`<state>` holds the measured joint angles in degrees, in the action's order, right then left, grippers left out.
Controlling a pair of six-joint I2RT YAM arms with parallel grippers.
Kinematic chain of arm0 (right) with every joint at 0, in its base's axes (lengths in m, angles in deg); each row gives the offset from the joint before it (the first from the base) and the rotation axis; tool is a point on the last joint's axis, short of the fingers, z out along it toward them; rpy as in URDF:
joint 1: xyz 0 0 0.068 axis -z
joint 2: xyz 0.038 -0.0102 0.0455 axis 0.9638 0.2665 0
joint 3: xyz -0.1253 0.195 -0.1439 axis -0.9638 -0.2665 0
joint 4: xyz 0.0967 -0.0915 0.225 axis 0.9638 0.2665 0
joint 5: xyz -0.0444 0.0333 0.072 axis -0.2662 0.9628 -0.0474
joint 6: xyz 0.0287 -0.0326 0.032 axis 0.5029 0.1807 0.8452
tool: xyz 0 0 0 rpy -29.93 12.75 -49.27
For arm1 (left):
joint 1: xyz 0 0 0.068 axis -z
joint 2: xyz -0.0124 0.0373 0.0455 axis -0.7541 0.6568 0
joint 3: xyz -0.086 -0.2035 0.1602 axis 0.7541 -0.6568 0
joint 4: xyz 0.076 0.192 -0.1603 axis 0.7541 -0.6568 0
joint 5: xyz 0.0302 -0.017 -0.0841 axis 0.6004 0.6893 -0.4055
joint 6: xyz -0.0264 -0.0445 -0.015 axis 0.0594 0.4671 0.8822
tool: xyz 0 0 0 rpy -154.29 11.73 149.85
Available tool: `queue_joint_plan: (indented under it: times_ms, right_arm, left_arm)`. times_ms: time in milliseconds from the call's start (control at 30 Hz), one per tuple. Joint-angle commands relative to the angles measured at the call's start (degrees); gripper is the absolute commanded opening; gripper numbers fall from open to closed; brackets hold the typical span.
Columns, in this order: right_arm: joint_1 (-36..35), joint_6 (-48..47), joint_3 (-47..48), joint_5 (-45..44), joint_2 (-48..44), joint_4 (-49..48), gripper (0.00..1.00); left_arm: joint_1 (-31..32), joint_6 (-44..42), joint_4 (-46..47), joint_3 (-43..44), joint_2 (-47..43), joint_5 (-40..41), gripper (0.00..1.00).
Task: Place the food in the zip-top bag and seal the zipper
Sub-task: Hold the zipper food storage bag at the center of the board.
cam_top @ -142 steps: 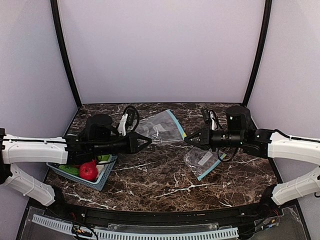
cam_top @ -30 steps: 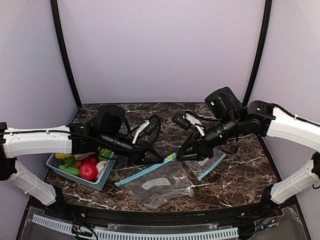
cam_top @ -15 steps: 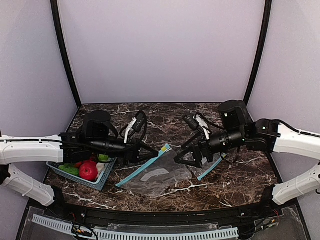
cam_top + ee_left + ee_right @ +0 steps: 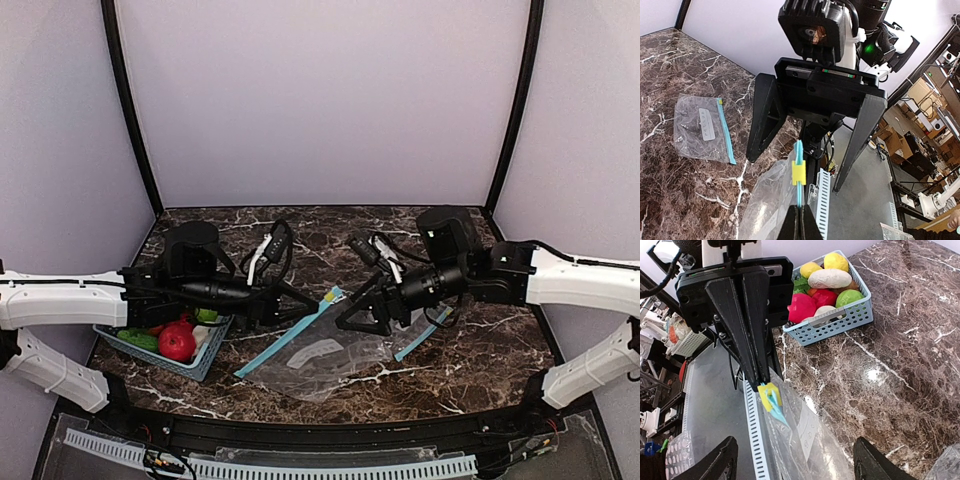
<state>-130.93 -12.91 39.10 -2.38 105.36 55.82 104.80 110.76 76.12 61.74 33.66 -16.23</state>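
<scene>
My left gripper is shut on the teal zipper strip of the clear zip-top bag, just below its yellow slider. That zipper end is held off the table while the rest of the bag hangs below it. My right gripper is open and faces the slider from close by, its fingers spread to either side with nothing between them. The food, red, yellow, cream and green toy pieces, sits in the teal basket at the left.
A second clear bag with a teal zipper lies flat under the right arm. The table's near edge with a white slotted rail runs just beside the held bag. Purple walls enclose the back and sides.
My right gripper has opened and shifted left, now facing the slider. The left gripper rose a little, still shut on the zipper strip, pulling the bag's corner up.
</scene>
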Motion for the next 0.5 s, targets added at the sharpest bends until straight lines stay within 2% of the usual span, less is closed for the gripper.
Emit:
queue_joint_plan:
  times_ms: [0,100,267,333,467]
  right_arm:
    - [0.6,0.2,0.4,3.1,0.0,-3.7,0.75]
    - [1.1,1.0,-0.3,4.4,-0.4,-5.9,0.69]
    - [1.7,1.8,-0.7,5.5,-0.5,-8.6,0.54]
    - [1.9,2.0,-0.6,6.1,-0.3,-9.2,0.45]
    - [2.2,2.3,-0.8,6.9,-0.2,-9.8,0.21]
  left_arm:
    - [0.2,0.6,1.3,-0.8,-1.0,-1.6,0.01]
    - [0.3,0.9,1.6,-1.0,-1.0,-2.2,0.01]
    - [0.3,1.2,2.2,-1.3,-0.9,-2.2,0.01]
    - [0.2,1.1,2.2,-1.2,-0.9,-2.0,0.01]
    - [0.3,1.1,2.1,-1.3,-1.1,-1.9,0.01]
